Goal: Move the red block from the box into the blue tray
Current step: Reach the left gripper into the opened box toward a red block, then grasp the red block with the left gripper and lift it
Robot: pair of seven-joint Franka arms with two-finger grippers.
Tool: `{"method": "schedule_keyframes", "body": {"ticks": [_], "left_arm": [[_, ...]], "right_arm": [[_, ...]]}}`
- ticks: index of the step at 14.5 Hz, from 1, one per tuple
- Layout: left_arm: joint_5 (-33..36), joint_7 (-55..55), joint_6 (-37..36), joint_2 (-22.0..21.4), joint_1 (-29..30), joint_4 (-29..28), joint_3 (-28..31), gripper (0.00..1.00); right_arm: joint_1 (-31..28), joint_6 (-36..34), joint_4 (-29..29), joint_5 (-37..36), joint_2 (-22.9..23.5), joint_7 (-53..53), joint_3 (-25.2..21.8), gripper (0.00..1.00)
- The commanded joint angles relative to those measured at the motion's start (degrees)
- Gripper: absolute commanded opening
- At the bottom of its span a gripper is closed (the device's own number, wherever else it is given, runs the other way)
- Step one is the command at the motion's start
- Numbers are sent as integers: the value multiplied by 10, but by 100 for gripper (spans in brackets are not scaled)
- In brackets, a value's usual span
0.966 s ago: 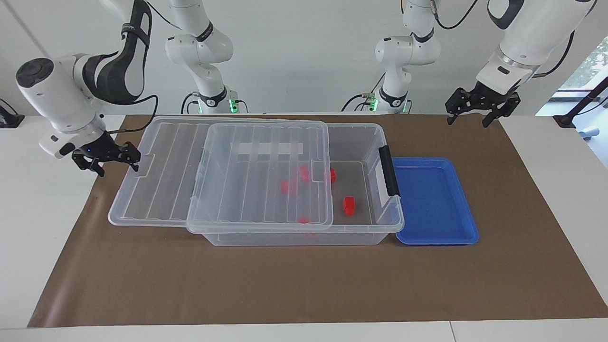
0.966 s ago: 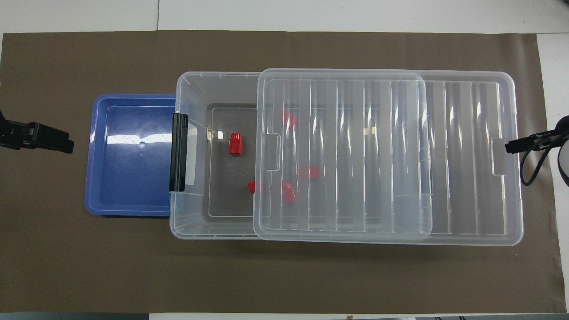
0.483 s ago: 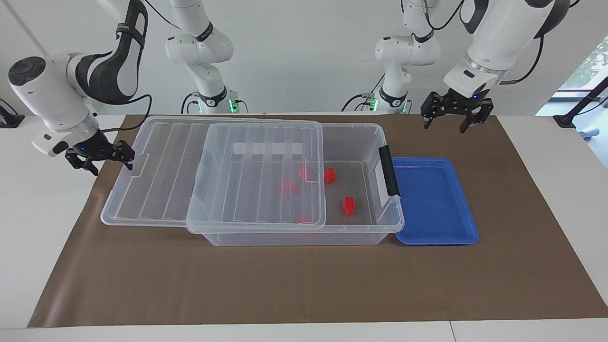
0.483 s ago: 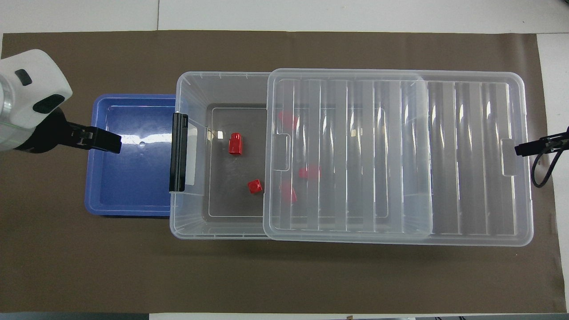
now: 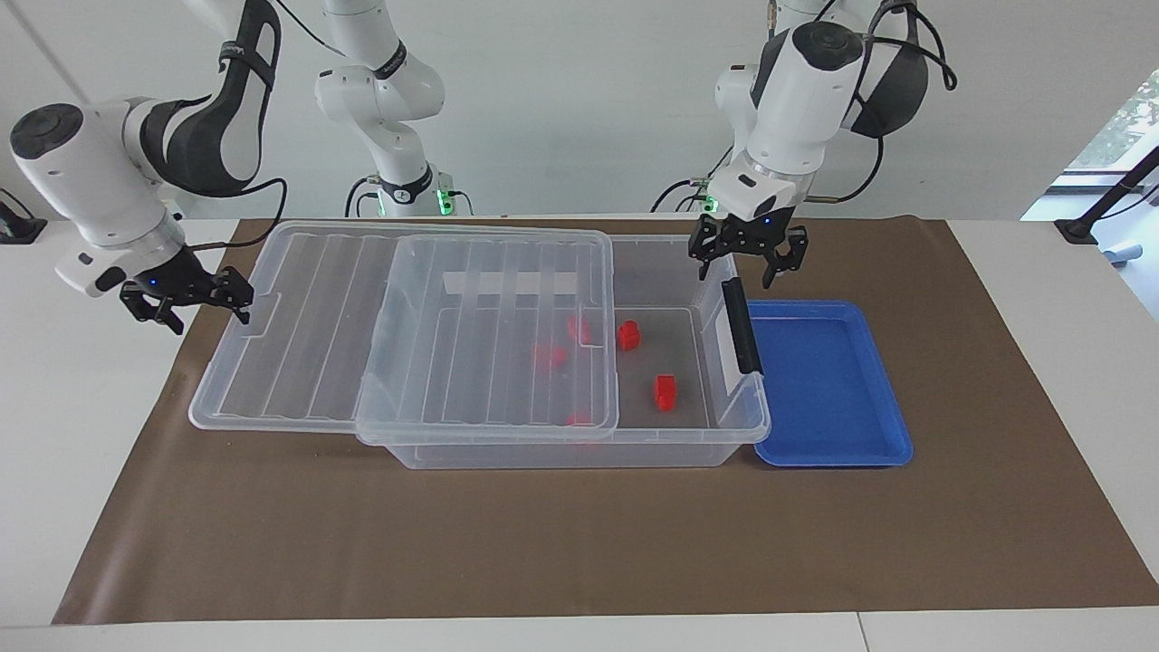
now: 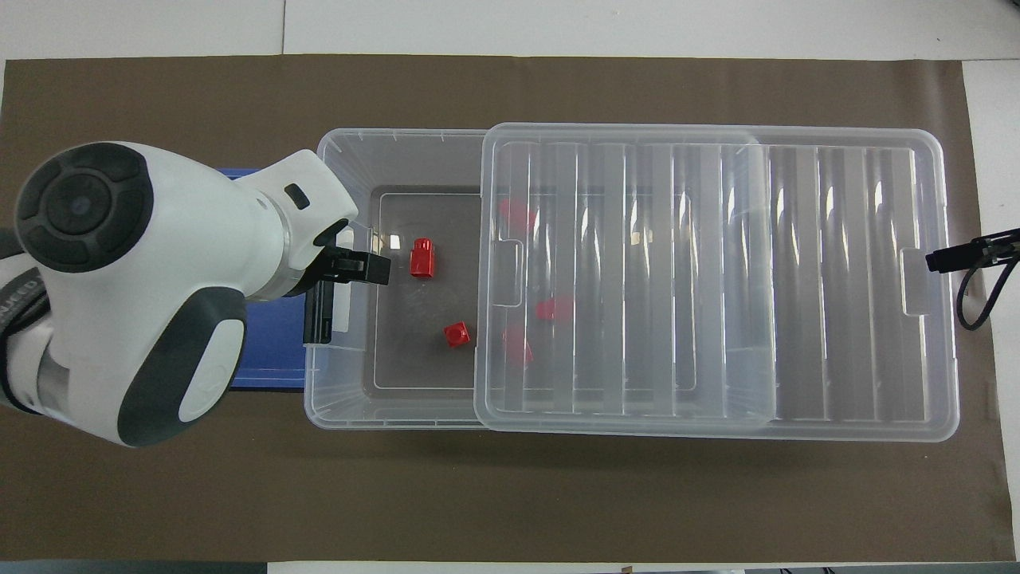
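The left gripper (image 5: 748, 254) has swung in from the upper right of the facing view and is now hanging, fingers spread and empty, over the box (image 5: 688, 444) at its latch end. The lid (image 5: 407, 335) has slid slightly toward the right arm's end. The red block (image 5: 665, 392) is lying on the box floor, lower in that view than the left gripper. The blue tray (image 5: 892, 435) is sitting beside the box. The right gripper (image 5: 186, 297), open, is waiting at the lid's edge, left of frame.

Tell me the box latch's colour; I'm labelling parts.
Black latch on the box, clearest in the facing view.
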Motion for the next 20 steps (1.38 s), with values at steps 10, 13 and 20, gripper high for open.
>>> {"method": "schedule_keyframes", "body": {"ticks": [10, 13, 20], "left_arm": [[-3, -70, 207, 121, -52, -66, 9, 100], [-3, -77, 236, 156, -53, -67, 10, 100], [19, -79, 272, 191, -50, -69, 12, 68]], "right_arm": [[-2, -262, 175, -6, -14, 202, 107, 100], [0, -262, 173, -7, -20, 205, 110, 100], [0, -238, 172, -36, -20, 204, 108, 100]]}}
